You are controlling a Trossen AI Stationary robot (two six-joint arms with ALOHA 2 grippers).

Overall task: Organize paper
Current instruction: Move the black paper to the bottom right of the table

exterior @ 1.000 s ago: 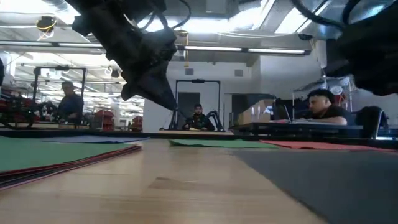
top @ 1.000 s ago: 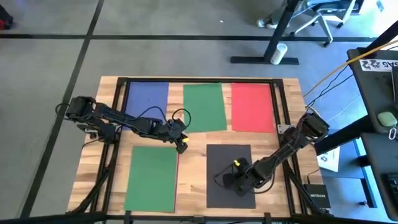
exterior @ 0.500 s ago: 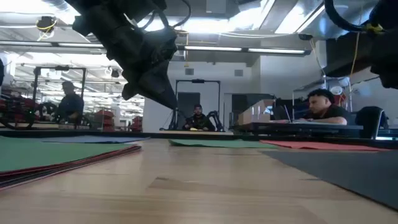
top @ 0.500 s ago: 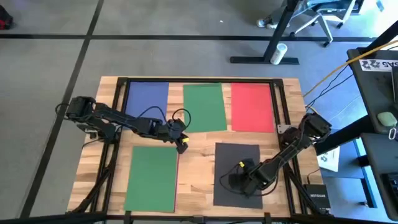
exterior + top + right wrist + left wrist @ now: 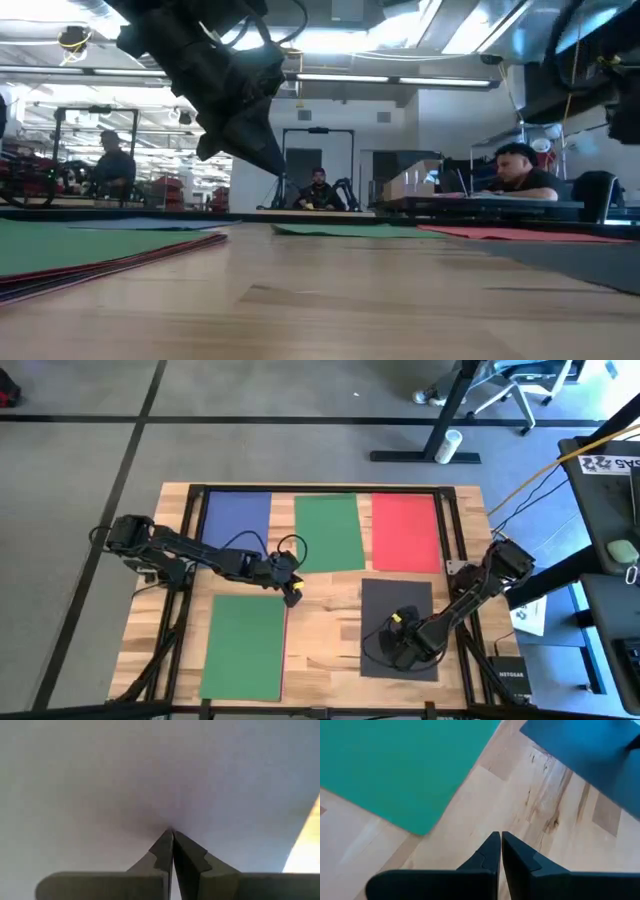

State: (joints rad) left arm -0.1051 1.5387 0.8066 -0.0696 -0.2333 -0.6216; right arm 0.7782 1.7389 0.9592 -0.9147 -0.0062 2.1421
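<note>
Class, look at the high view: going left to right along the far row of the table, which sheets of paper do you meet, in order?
blue sheet → green sheet → red sheet

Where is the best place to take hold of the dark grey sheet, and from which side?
Probably its near right corner, approached from the table's right edge. The dark grey sheet lies flat on the wood, so only an edge or corner gives purchase. The right end effector presses on it, shut.
</note>
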